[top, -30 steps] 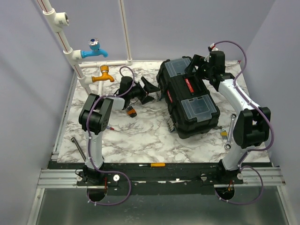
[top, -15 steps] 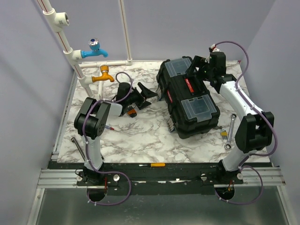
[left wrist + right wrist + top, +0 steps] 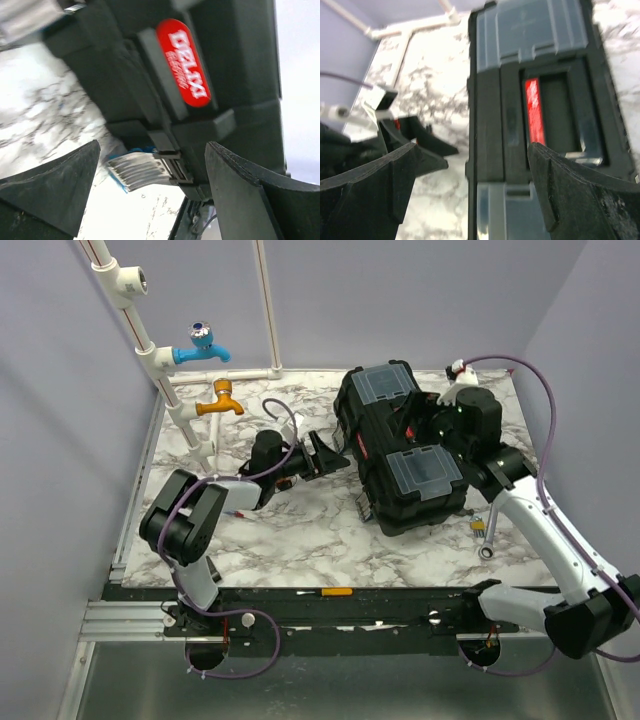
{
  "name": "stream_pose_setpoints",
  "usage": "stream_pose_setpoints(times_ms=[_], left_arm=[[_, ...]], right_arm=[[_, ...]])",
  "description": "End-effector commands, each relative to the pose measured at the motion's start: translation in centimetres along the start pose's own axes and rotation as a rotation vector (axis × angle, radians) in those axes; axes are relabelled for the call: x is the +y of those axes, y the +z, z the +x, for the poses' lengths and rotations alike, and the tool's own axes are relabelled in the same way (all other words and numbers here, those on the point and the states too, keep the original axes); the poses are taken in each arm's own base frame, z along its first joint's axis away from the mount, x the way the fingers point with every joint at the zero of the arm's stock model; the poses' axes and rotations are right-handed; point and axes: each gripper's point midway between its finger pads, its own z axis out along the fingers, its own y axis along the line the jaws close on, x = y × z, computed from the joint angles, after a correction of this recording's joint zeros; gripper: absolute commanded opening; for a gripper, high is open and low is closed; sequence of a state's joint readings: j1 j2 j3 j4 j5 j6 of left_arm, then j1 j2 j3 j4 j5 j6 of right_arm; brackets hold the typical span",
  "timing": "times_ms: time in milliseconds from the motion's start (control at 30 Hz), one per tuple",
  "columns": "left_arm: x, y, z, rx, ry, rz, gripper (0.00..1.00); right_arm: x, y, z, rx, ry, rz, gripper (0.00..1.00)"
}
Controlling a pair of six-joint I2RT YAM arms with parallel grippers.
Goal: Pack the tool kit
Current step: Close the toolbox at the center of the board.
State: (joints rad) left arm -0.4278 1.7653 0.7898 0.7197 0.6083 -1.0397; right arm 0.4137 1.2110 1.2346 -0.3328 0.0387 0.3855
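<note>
Taps, one blue [image 3: 205, 340] and one orange [image 3: 222, 400], are fitted to white pipes [image 3: 150, 350] at the far left corner of the marble table [image 3: 290, 530]. A thin metal rod [image 3: 166, 552] lies near the left edge. The left gripper [image 3: 330, 455] lies low over the table, aimed at the left side of the toolbox [image 3: 375, 455]. Its jaws stand wide apart and hold nothing. In the left wrist view a ribbed latch [image 3: 142, 170] and a red label [image 3: 182, 62] on the toolbox wall lie straight ahead between the fingers, not touched. A screwdriver [image 3: 325, 592] lies at the near edge of the table.

The toolbox stands right of centre, set diagonally, lid shut, with two clear-lidded compartments [image 3: 385, 383] on top. The right gripper [image 3: 471, 150] hangs above it, beside the red-and-black handle [image 3: 532, 110]. Its jaws are spread wide and grip nothing. A wrench [image 3: 492, 525] lies on the table just right of the toolbox.
</note>
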Motion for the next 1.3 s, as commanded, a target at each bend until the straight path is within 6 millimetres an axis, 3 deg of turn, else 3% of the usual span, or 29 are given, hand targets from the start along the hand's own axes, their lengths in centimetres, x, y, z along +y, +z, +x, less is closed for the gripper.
stream_pose_setpoints(times_ms=[0,100,333,433,667,833,1000,1267], left_arm=[[-2.5,0.0,3.7,0.068,0.219,0.193,0.89],[-3.3,0.5,4.9,0.078,0.231,0.277,0.89],[-1.5,2.0,6.9,0.118,0.215,0.249,0.89],[-0.6,3.0,7.5,0.137,0.185,0.251,0.89],[-1.1,4.4,9.2,0.237,0.183,0.324,0.88],[-2.7,3.0,11.7,0.310,0.178,0.408,0.86],[-5.6,0.8,14.0,0.397,0.134,0.562,0.83],[-7.9,-1.0,14.0,0.421,0.154,0.610,0.71]], right_arm=[[1.8,-2.3,5.3,0.124,-0.004,-0.157,0.97],[2.8,-4.2,6.8,0.158,-0.029,-0.253,0.97],[3.5,-7.2,10.4,0.226,0.062,-0.319,0.93],[2.9,-8.1,10.8,0.200,0.083,-0.305,0.93],[2.1,-8.8,11.4,0.217,0.073,-0.269,0.93],[1.5,-8.8,10.6,0.191,0.063,-0.226,0.95],[1.3,-8.6,11.3,0.228,0.064,-0.217,0.95],[0.8,-9.1,12.9,0.307,0.041,-0.200,0.95]])
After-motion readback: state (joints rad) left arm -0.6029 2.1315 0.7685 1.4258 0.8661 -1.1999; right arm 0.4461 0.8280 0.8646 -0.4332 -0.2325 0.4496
